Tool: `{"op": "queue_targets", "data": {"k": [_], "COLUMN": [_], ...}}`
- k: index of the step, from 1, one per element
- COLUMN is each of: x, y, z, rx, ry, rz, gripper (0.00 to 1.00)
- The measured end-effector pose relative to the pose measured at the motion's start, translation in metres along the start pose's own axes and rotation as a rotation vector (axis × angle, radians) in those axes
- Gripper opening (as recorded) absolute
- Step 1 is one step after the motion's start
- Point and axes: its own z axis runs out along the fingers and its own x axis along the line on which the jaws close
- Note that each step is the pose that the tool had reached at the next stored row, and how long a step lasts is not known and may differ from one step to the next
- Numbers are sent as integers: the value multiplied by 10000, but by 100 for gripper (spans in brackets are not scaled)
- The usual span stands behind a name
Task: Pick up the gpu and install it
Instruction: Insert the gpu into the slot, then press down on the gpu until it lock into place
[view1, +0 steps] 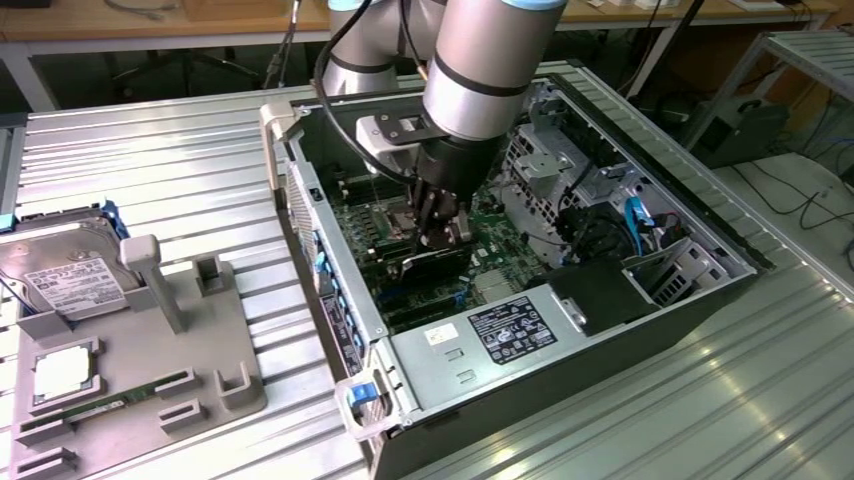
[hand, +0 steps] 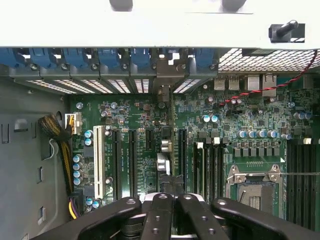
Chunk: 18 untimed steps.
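Gripper (view1: 445, 238) lowered inside open computer case (view1: 694, 225), clenched on top edge of gpu (view1: 430, 262). Card stood upright on edge over green motherboard (hand: 240, 120), apparently in a slot, seating unclear. Hard drive (view1: 64, 275) and memory stick (view1: 114, 402) rested on grey tray (view1: 200, 350).

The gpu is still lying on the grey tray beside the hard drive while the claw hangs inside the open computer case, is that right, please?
Not quite: the gpu is not on the grey tray; the exterior view shows it inside the open computer case, upright over the motherboard, held by the shut claw. The hard drive does sit at the tray.
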Motion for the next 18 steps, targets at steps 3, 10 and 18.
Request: {"op": "queue_targets", "data": {"k": [3, 10, 18], "x": [0, 1, 3], "y": [0, 33, 292], "z": [0, 1, 21], "rx": [0, -2, -6], "ry": [0, 3, 4], "rz": [0, -9, -130], "gripper": [11, 11, 11]}}
